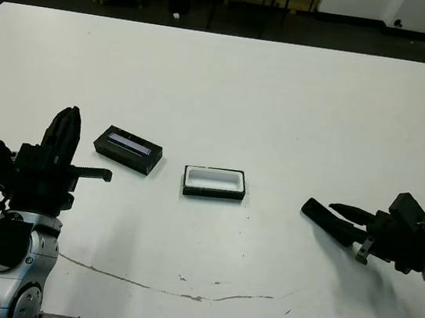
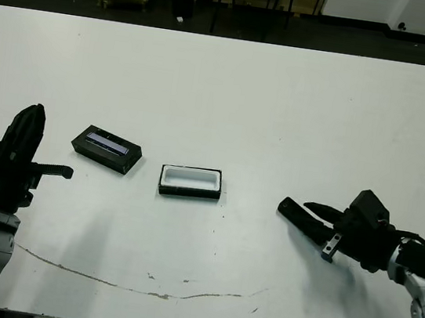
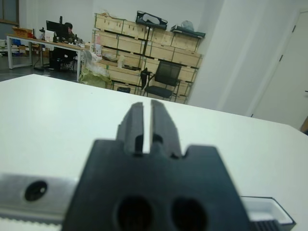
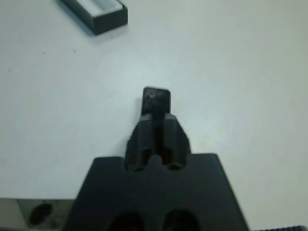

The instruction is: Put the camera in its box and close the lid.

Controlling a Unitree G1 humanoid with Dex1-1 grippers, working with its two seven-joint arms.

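The right gripper (image 2: 294, 210) pinches the camera (image 4: 156, 100) between its 2 fingers, low over the table (image 1: 284, 98). The box (image 1: 214, 183) sits well to its left, the lid (image 1: 127, 148) beyond. The left gripper (image 1: 64, 132) is closed, empty.

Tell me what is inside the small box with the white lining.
The box is open, and only its white lining shows inside: nothing lies in it. The lid sits apart, beside it on the table.

Bright even overhead light, soft shadows; wrist views blur close up.
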